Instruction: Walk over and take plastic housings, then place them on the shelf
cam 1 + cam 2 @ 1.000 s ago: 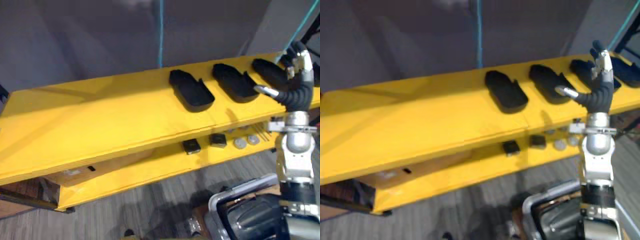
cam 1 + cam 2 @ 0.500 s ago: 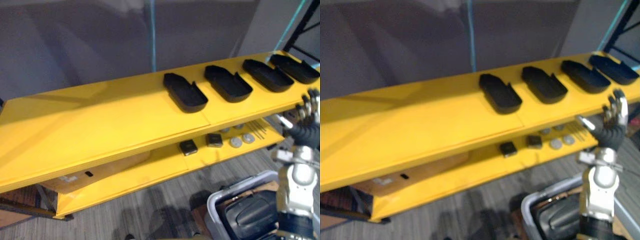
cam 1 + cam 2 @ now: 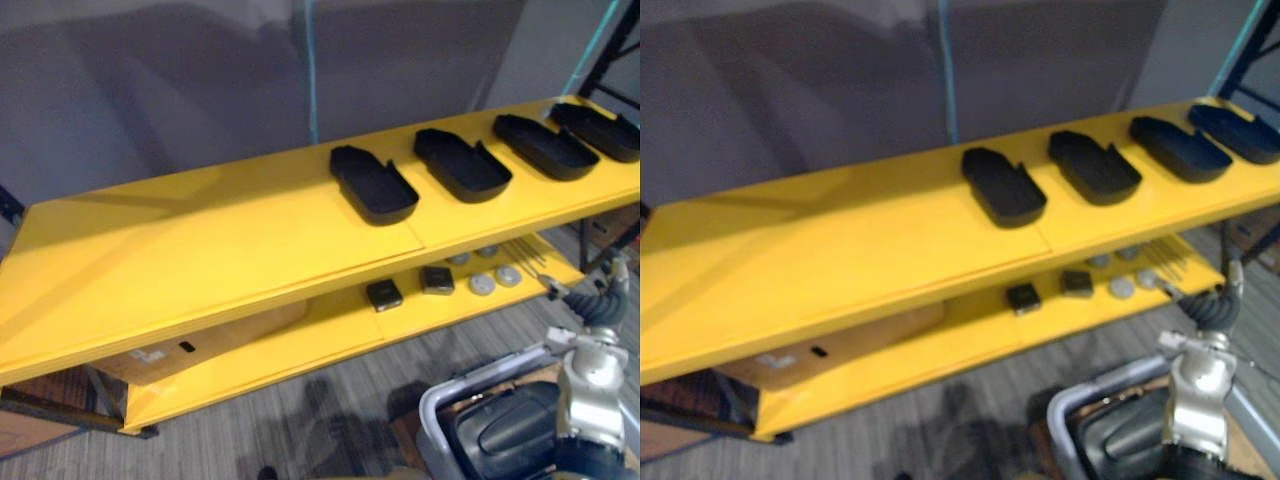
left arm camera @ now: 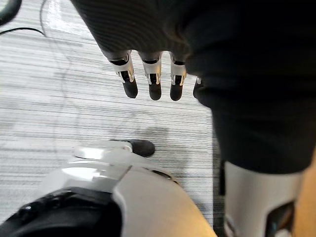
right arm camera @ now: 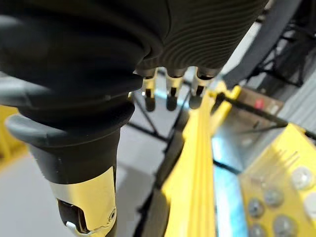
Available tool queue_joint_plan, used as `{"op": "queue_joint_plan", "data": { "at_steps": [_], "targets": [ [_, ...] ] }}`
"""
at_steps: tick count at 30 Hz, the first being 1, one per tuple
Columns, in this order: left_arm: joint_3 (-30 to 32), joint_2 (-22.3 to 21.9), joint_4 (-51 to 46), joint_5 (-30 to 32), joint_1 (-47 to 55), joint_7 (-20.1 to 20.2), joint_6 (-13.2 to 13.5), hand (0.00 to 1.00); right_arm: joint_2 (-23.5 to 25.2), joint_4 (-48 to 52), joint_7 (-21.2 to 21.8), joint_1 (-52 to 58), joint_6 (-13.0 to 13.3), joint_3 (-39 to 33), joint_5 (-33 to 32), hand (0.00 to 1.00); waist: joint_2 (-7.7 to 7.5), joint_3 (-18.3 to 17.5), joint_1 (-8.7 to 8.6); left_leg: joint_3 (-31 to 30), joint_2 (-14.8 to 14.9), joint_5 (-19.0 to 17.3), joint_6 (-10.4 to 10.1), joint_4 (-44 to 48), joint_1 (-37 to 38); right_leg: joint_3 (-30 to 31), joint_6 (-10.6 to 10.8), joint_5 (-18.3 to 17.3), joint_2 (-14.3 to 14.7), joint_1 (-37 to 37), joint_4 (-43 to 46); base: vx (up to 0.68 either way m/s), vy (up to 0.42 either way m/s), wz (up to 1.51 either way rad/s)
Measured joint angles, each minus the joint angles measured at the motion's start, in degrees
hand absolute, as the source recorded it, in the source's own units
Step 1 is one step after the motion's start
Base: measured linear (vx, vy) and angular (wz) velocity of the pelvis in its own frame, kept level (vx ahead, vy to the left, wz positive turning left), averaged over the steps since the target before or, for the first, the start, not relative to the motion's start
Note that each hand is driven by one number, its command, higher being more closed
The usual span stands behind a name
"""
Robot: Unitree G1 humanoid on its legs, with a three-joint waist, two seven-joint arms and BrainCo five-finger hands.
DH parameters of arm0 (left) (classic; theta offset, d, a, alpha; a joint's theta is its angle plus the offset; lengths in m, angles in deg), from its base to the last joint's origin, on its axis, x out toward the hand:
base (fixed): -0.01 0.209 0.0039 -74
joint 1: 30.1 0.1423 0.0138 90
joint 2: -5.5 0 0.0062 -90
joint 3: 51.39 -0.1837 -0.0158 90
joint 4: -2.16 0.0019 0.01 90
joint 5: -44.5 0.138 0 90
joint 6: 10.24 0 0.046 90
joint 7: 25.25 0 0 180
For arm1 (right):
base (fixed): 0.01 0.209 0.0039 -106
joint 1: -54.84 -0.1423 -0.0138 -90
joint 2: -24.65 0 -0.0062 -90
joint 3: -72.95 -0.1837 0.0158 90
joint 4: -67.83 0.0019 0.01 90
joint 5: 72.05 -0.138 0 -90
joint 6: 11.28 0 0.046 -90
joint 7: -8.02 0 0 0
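Several black plastic housings lie in a row on the yellow shelf's top board (image 3: pixel 220 250): one near the middle (image 3: pixel 373 183), one to its right (image 3: pixel 462 164), and two more (image 3: pixel 545 146) (image 3: pixel 598 130) toward the right end. My right hand (image 3: pixel 606 300) hangs low at the right, below the top board's front edge and apart from every housing. Its fingers (image 5: pixel 171 96) are straight and hold nothing. My left hand (image 4: pixel 154 84) hangs over the grey floor, fingers straight and empty.
A grey-rimmed bin (image 3: pixel 470 385) with dark housings (image 3: pixel 500 432) inside stands at the lower right. The lower shelf board (image 3: pixel 300 345) carries two small black blocks (image 3: pixel 383 294) (image 3: pixel 436 280) and silver discs (image 3: pixel 482 285). A cardboard box (image 3: pixel 190 342) sits under the shelf.
My right hand has dropped from beside the housings on the top board to below the shelf's front edge, empty. The view has shifted slightly.
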Motion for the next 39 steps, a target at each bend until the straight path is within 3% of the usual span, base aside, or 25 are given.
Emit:
{"op": "queue_joint_plan", "data": {
  "at_steps": [3, 9, 18, 20, 24, 26, 29, 34, 39],
  "targets": [
    [-1.4, 1.48, -0.13, 1.16, 0.05, 0.53, -0.45, 0.0, -1.92, -1.21, -2.45, -4.22, -0.02, 1.27, 4.02, 0.0, -0.37, 0.22, 0.11, -1.19, -0.16, 0.27, 0.01, 0.02, -0.57, -0.11, -0.16, -0.08, 0.02, 0.08, -0.04, 0.03, 0.01, 0.24],
    [-2.15, 4.02, -1.57, 1.76, 0.05, 1.07, -0.78, 0.0, -4.75, -3.14, -1.88, -8.55, 0.74, 4.69, 5.4, 0.0, -2.63, 1.46, 0.4, -1.94, -0.24, 0.73, 0.03, 0.01, -0.45, 0.07, -0.34, -0.16, 0.08, 0.89, -0.29, -0.02, 0.009, 0.06],
    [-4.47, 4.61, -2.28, 3.42, -0.28, 1.42, -0.02, 0.0, -7.78, -8.84, 3.77, -15.11, 2.89, 13.03, 6.58, 0.0, -1.99, 1.92, 0.57, -3.16, -0.29, 1.52, 0.14, -0.02, -0.79, -0.31, -0.07, -0.01, 0.1, 0.97, -0.35, -0.02, -0.003, 0.03],
    [-4.64, 4.61, -2.59, 3.69, -0.35, 1.47, 0.02, 0.0, -7.8, -10.4, 4.49, -16.0, 2.84, 13.94, 3.82, 0.0, -1.95, 1.95, 1.09, -3.32, -0.33, 1.6, 0.15, -0.01, -0.83, -0.51, -0.01, 0.03, 0.08, 1.09, -0.36, 0.0, -0.01, 0.06],
    [-5.54, 4.63, -2.91, 3.72, -0.69, 1.54, 0.01, 0.0, -7.8, -14.97, 6.28, -20.08, 2.85, 14.2, -11.13, 0.0, -1.4, 2.46, 1.58, -4.52, -0.62, 1.81, 0.22, -0.01, -0.8, -1.77, 0.0, 0.03, -0.05, 1.94, -0.58, -0.01, -0.009, 0.14],
    [-5.65, 4.54, -3.36, 3.72, -0.83, 2.39, 0.05, 0.0, -7.79, -17.52, 7.52, -24.26, 3.95, 13.81, -20.07, 0.0, -0.63, 3.8, 1.67, -4.74, -0.72, 2.12, 0.31, 0.0, -0.78, -1.95, 0.15, 0.19, -0.12, 2.26, -0.57, -0.02, 0.007, 0.05],
    [-5.65, 4.43, -3.39, 3.71, -0.8, 2.81, 0.1, 0.0, -7.76, -19.15, 9.47, -26.72, 6.29, 12.14, -28.08, 0.0, 0.0, 4.46, 2.17, -5.17, -0.75, 2.32, 0.32, -0.01, -0.83, -2.66, 0.16, 0.23, -0.12, 2.7, -0.58, -0.01, -0.001, 0.1],
    [-5.65, 4.25, -4.45, 3.7, -0.8, 3.28, 0.44, 0.0, -7.78, -20.96, 12.35, -30.47, 10.12, 8.06, -35.78, 0.0, 0.82, 6.54, 2.74, -6.44, -0.93, 3.03, 0.48, -0.02, -1.79, -3.58, 0.08, 0.3, -0.13, 2.65, -0.61, -0.03, 0.004, 0.12],
    [-5.69, 4.25, -4.41, 3.64, -0.19, 3.58, 0.92, 0.0, -7.78, -21.01, 15.79, -30.82, 10.51, 6.84, -38.66, 0.0, 1.13, 7.69, 2.99, -7.39, -1.3, 3.31, 0.61, -0.02, -2.54, -4.53, 0.13, 0.41, -0.38, 2.68, -0.65, -0.01, 0.008, 0.11]
  ]
}}
